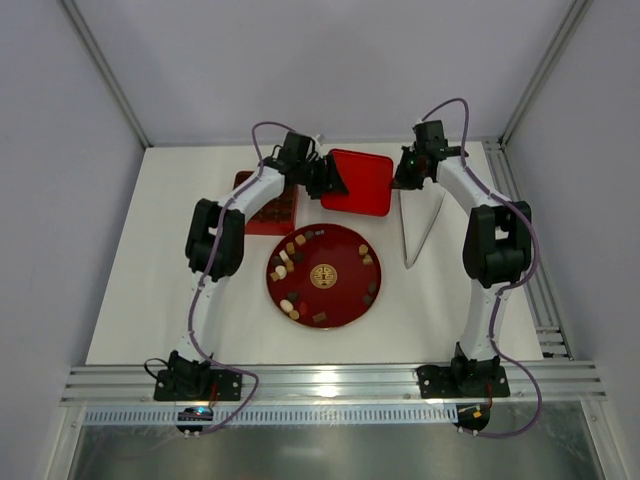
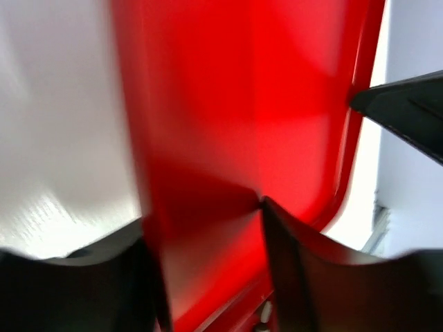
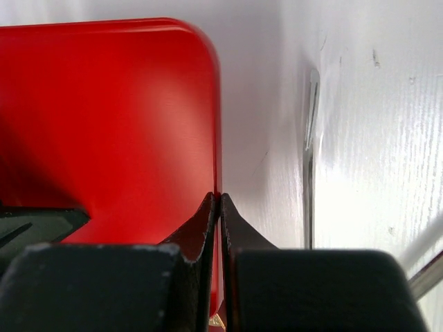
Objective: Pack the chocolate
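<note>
Several small brown, tan and cream chocolates (image 1: 285, 262) lie on a round red plate (image 1: 345, 320) with a gold emblem at mid-table. A square red lid (image 1: 358, 182) hangs above the table behind the plate, held from both sides. My left gripper (image 1: 330, 180) is on its left edge; in the left wrist view (image 2: 204, 207) the lid (image 2: 242, 104) fills the gap between the fingers. My right gripper (image 1: 402, 178) is shut on the lid's right edge (image 3: 219, 197), with the lid (image 3: 104, 124) to its left. The red grid box (image 1: 270, 212) sits left of the lid.
Metal tongs (image 1: 420, 235) lie on the white table right of the plate, under the right arm, and show in the right wrist view (image 3: 309, 138). Enclosure walls and aluminium posts ring the table. The opposite gripper's tip shows in each wrist view.
</note>
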`<state>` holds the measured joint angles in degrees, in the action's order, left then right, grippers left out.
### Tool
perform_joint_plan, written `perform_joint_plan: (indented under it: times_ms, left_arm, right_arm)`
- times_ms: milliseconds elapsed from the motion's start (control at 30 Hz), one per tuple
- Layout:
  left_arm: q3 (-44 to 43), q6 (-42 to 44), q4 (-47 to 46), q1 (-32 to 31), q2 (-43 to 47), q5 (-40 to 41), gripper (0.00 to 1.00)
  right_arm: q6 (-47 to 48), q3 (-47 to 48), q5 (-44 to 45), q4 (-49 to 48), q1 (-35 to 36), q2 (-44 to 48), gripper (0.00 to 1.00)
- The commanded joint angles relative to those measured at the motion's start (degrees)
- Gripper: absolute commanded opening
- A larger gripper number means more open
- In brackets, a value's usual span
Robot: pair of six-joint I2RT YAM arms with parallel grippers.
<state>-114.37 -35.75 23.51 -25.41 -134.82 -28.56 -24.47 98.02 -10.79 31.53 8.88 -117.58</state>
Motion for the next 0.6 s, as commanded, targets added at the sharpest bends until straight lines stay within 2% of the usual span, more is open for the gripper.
perform_joint_plan:
  times_ms: [0, 133, 167, 233, 267, 433, 467, 500, 567]
  left_arm:
    - [1.9, -4.9, -6.4, -0.1, 5.8, -5.5, 0.49]
    - [5.2, -7.7, -9.3, 0.0, 9.1, -7.3, 0.26]
    - [6.3, -8.5, -9.9, 0.0, 9.7, -8.0, 0.16]
    - [7.3, -9.2, -10.7, 0.0, 10.8, -8.6, 0.08]
    - [8.1, -9.6, -10.7, -0.1, 11.8, -8.9, 0.00]
    - [11.5, -10.6, -10.9, 0.0, 15.2, -10.4, 0.00]
    - [12.1, -10.7, -10.8, 0.0, 16.6, -10.4, 0.00]
    - [12.8, -11.0, -10.7, 0.0, 17.3, -10.2, 0.00]
    - [13.6, -11.0, -9.8, 0.1, 19.1, -9.9, 0.00]
  right_arm:
    - [-1.2, -0.7, -2.0, -2.8, 0.1, 6.0, 0.04]
    - [-0.8, -2.8, -1.3, -3.0, 0.9, 9.1, 0.04]
    - [-0.7, -3.9, -0.9, -3.3, 1.6, 9.7, 0.04]
    - [-0.4, -4.9, -0.1, -3.5, 2.3, 11.7, 0.04]
    - [0.0, -5.9, 0.8, -3.5, 3.1, 12.5, 0.04]
    - [0.7, -8.5, 4.2, -3.1, 5.0, 17.0, 0.06]
    - [1.3, -9.2, 5.2, -2.8, 5.3, 17.8, 0.11]
    - [1.6, -9.9, 5.8, -3.0, 5.4, 19.0, 0.22]
    - [2.6, -12.7, 7.3, -4.3, 5.9, 23.2, 0.33]
